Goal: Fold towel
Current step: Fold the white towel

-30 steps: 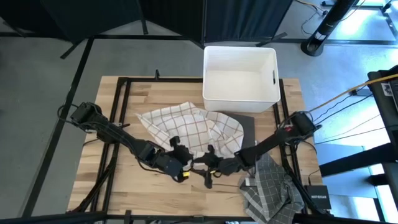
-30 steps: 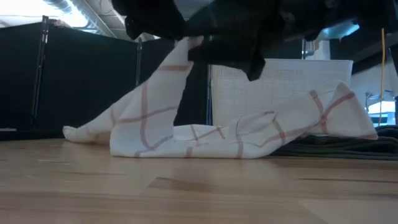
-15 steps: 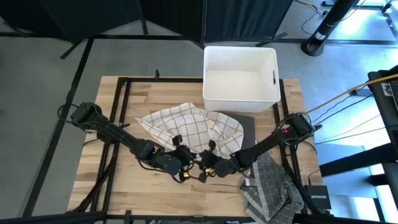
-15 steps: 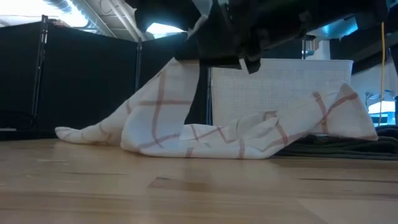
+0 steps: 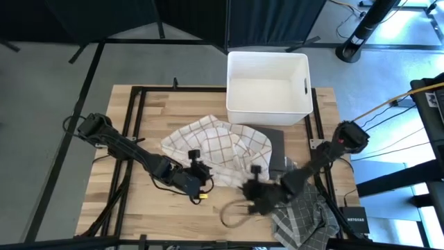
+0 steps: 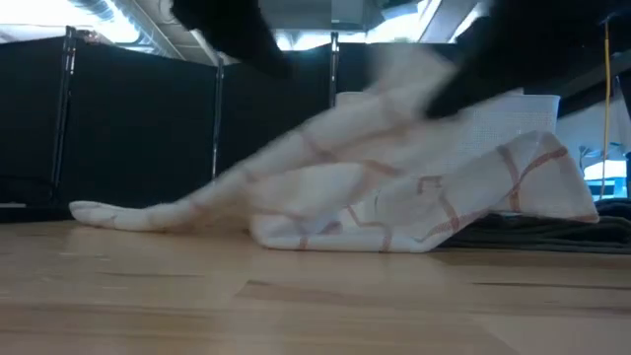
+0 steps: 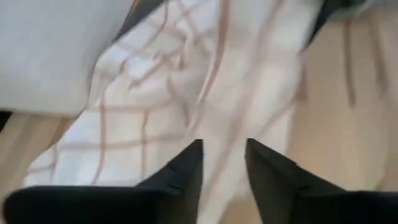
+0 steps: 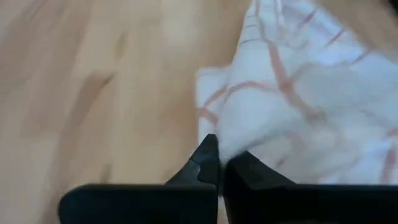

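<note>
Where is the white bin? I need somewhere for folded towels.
In the high view, the white bin sits at the table's far edge, right of centre, just beyond the checked towel.

Wooden table (image 5: 139, 132) carries a white bin (image 5: 268, 82) at its far edge. Checked towel (image 5: 215, 142) lies crumpled mid-table. Grey cloth (image 5: 302, 212) at the near right corner.

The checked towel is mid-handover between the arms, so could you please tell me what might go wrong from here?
1. The right claw pinches only a thin edge of the checked towel; it could slip out.
2. The left claw stands open over the cloth, so one grip carries everything.
3. The grey towel lies close beside the right arm and could snag.
</note>
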You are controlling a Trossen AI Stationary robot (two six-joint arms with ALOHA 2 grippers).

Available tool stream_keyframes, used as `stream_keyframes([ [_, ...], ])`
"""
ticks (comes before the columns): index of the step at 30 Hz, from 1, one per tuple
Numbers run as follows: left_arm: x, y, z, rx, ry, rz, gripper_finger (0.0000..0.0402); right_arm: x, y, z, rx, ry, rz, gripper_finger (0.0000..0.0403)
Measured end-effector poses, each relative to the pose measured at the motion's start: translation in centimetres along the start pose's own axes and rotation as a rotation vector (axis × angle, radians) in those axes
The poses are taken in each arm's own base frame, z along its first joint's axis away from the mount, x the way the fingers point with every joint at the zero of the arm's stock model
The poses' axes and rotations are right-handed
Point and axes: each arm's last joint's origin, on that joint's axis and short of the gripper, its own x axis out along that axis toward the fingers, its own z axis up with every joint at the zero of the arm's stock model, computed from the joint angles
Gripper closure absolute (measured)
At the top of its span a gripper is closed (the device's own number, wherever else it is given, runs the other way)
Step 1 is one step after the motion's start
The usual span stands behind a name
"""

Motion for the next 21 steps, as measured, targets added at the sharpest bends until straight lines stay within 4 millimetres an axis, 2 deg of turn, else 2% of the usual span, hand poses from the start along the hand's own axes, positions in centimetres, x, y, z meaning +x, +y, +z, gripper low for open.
stream_keyframes([
  [4, -0.6, 1.2, -1.8, 0.089, 0.174, 0.070, 0.0239, -1.2, 2.2, -2.1, 0.005, -0.025, -0.020, 0.0395],
  [6, -0.7, 2.1, -2.8, 0.120, 0.279, 0.137, 0.0232, -1.1, 2.3, -2.9, -0.083, -0.039, -0.087, 0.0395],
  [8, -0.6, 3.3, -3.6, 0.095, 0.368, 0.203, 0.0231, -0.7, 1.8, -2.8, -0.123, -0.062, -0.161, 0.0399],
  [12, 0.2, 5.2, -6.0, -0.004, 0.543, 0.259, 0.0244, 0.7, 0.0, -2.1, -0.094, -0.043, -0.228, 0.0397],
  [21, 2.1, 8.4, -11.9, 0.055, 0.839, 0.277, 0.0271, 3.3, -3.5, -1.1, -0.043, 0.056, -0.203, 0.0399],
])
